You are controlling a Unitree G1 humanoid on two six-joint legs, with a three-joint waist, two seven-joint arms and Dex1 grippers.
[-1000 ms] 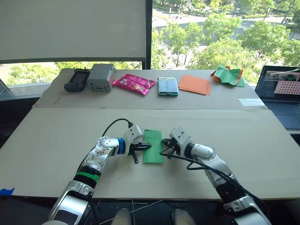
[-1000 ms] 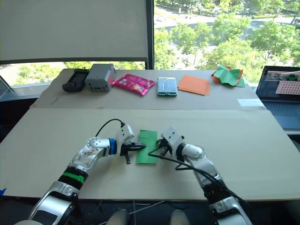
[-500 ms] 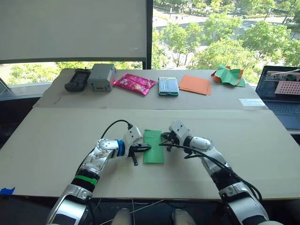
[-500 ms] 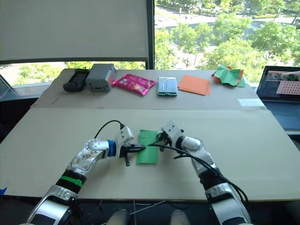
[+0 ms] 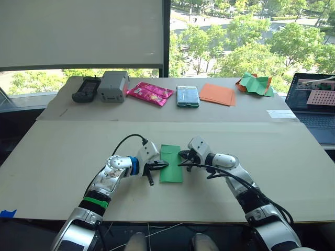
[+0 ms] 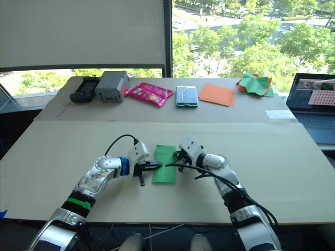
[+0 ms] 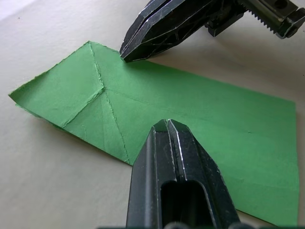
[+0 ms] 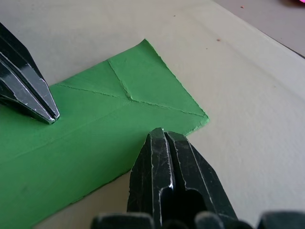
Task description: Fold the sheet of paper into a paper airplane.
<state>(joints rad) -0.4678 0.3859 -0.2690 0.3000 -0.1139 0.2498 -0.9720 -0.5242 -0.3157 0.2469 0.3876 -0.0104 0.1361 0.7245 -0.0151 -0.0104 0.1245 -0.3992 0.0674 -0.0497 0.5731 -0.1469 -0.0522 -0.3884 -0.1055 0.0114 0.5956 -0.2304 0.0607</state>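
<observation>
The sheet of paper (image 5: pixel 171 163) lies flat on the near tabletop, folded into a narrow bright green strip with diagonal creases at its far end. My left gripper (image 5: pixel 164 165) is shut, its tip pressing on the strip's left edge (image 7: pixel 167 126). My right gripper (image 5: pixel 181 156) is also shut. Its tip rests at the strip's right edge near the far corner (image 8: pixel 160 133). Neither gripper holds the paper. The left wrist view looks along the creased paper (image 7: pixel 214 124) to the right gripper's shut tip on its far edge.
On the far table stand a black device (image 5: pixel 86 89), a grey box (image 5: pixel 113 86), a pink packet (image 5: pixel 149 93), a teal case (image 5: pixel 187 96), flat orange sheets (image 5: pixel 216 94) and a crumpled green-and-orange paper heap (image 5: pixel 254 83). A laptop (image 5: pixel 314 99) sits at the right.
The right gripper has shifted slightly along the strip's right edge toward its far end. The left gripper and the paper have stayed in place.
</observation>
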